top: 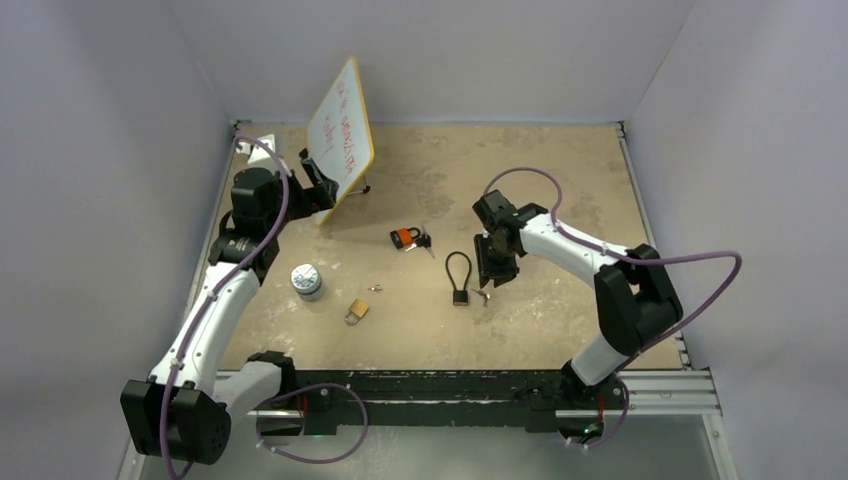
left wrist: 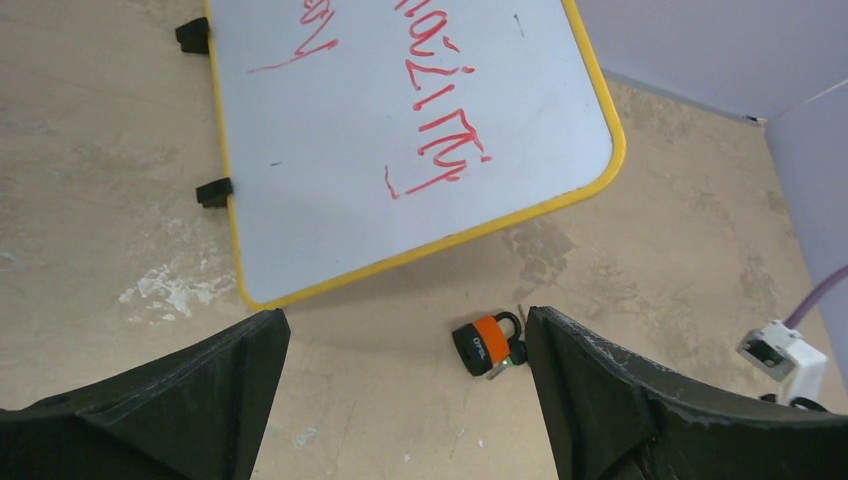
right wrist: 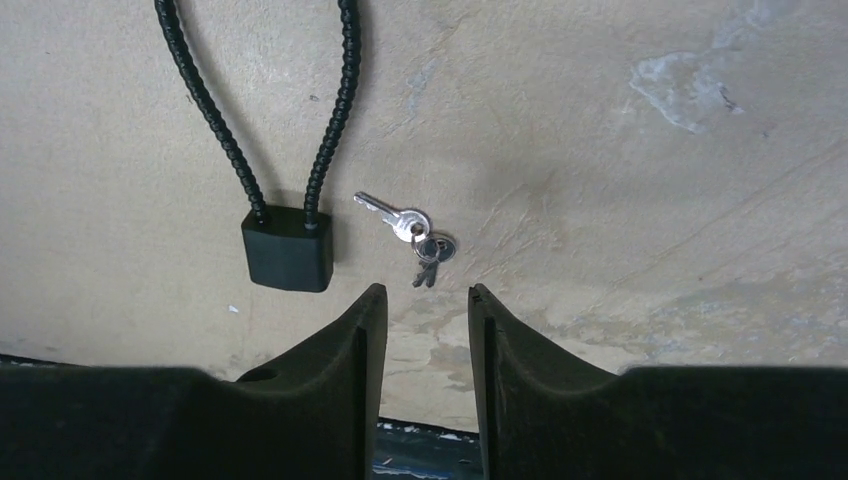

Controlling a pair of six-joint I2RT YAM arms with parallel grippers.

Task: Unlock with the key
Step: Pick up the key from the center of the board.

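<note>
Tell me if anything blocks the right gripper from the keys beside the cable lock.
Nothing visible does. The keys lie on the table just ahead of the right gripper, whose jaws stand slightly apart and empty. The cable lock lies beside the keys, not touching them.

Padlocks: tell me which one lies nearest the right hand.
The black cable lock, with its long loop, just beside the right hand. The orange padlock and the brass padlock lie farther off.
</note>
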